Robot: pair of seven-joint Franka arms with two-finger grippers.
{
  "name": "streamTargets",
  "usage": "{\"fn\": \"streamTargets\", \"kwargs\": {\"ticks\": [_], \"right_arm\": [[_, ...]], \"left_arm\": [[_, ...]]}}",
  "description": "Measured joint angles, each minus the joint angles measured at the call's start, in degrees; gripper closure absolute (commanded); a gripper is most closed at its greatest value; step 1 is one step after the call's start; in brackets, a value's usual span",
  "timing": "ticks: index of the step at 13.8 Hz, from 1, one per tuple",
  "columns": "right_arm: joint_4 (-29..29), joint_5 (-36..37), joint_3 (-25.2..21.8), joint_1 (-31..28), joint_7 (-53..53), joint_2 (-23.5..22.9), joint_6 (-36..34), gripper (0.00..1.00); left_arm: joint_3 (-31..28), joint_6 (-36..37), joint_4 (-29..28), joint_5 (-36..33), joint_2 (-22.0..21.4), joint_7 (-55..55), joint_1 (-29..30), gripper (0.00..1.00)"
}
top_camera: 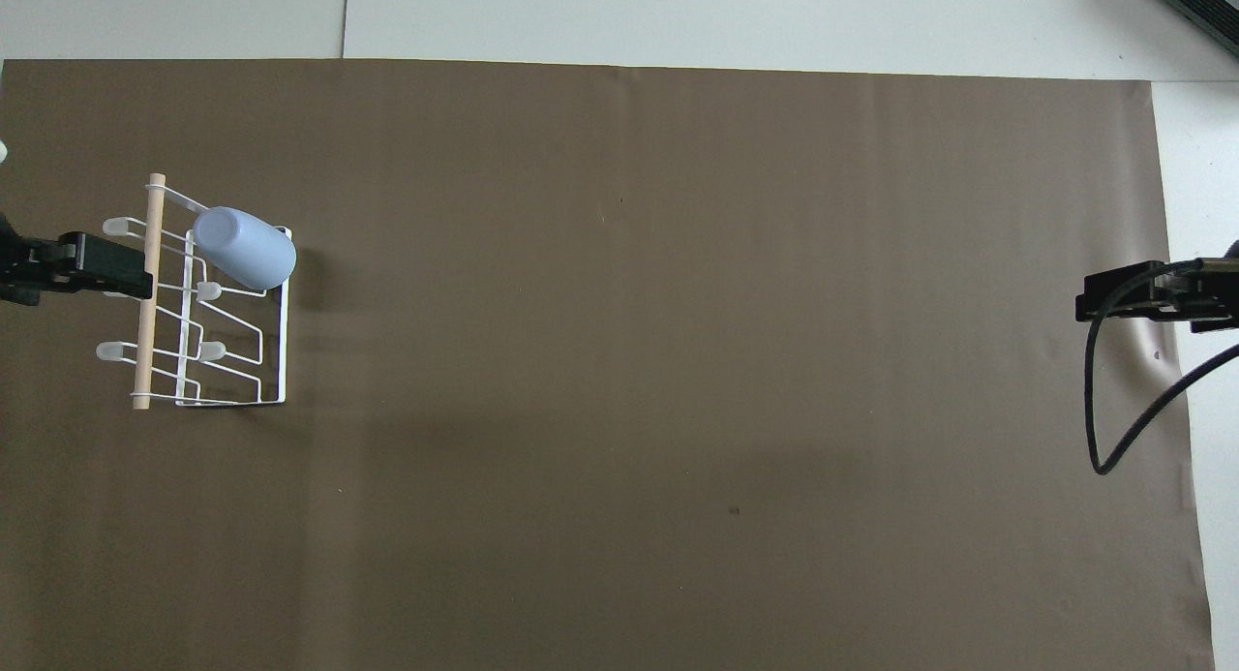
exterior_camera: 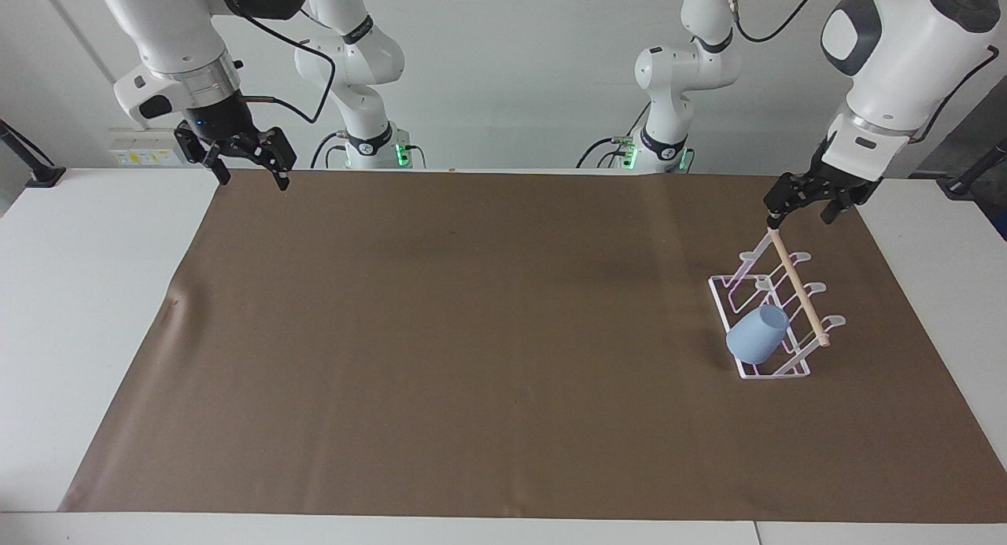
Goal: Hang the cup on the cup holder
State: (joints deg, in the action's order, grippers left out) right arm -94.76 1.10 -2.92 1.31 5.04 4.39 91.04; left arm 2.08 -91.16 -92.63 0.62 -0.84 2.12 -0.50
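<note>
The light-blue cup (exterior_camera: 757, 334) hangs mouth-down and tilted on the prong of the white wire cup holder (exterior_camera: 798, 289) that is farthest from the robots. In the overhead view the cup (top_camera: 244, 248) sits at the same end of the holder (top_camera: 284, 342). My left gripper (exterior_camera: 802, 208) is open and empty, raised by the middle of the holder's dowel side, clear of cup and dowel; in the overhead view it (top_camera: 131, 270) sits by the dowel. My right gripper (exterior_camera: 245, 167) is open and empty, waiting in the air over the mat's edge at the right arm's end (top_camera: 1113, 298).
A brown mat (exterior_camera: 472, 333) covers most of the white table (exterior_camera: 94, 293). The holder stands on the mat near the left arm's end. A black cable (top_camera: 1113, 429) hangs from the right gripper.
</note>
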Motion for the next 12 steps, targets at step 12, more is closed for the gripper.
{"fn": "streamTargets", "kwargs": {"ticks": [12], "right_arm": [[-0.29,0.01,-0.15,-0.18,0.06,0.00,0.37,0.00]], "left_arm": [[-1.91,4.17,1.68,-0.02,0.47,-4.40,-2.28,0.00]]}}
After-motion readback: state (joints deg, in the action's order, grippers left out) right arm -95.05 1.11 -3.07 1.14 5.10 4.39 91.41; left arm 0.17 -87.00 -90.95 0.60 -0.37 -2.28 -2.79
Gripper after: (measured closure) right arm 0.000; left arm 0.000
